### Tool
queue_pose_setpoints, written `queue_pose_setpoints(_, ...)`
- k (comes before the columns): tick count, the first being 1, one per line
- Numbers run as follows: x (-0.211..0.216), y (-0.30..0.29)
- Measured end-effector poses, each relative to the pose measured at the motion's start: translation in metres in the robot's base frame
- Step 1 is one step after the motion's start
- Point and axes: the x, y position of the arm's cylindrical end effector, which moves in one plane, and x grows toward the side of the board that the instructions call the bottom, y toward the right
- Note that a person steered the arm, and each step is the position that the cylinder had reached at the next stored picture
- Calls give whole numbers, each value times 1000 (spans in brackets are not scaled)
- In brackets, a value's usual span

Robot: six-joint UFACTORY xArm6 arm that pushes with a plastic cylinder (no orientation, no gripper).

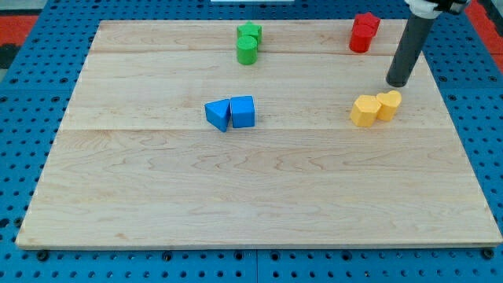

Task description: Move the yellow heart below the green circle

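Note:
The yellow heart (388,104) lies at the view's right, touching a yellow hexagon-like block (364,111) on its left. The green circle (247,49) stands near the view's top, left of centre, touching a green star (250,33) just above it. My tip (398,82) rests on the board just above and slightly right of the yellow heart, a small gap apart from it. The heart is far to the right of and lower than the green circle.
Two blue blocks, a triangle (218,114) and a cube-like one (243,112), touch each other near the board's middle. Two red blocks (363,31) stand at the top right, left of the rod. The wooden board (251,204) sits on a blue pegboard.

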Motion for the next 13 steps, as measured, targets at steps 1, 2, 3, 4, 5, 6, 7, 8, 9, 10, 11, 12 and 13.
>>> queue_pose_setpoints(1,-2,3)
queue_pose_setpoints(2,-9,10)
queue_pose_setpoints(3,-6,42)
queue_pose_setpoints(4,35,60)
queue_pose_setpoints(5,51,26)
queue_pose_setpoints(6,52,-30)
queue_pose_setpoints(7,49,-87)
queue_pose_setpoints(8,26,-96)
queue_pose_setpoints(9,22,-37)
queue_pose_setpoints(10,7,-40)
queue_pose_setpoints(11,5,-107)
queue_pose_setpoints(12,-8,-160)
queue_pose_setpoints(13,-34,-143)
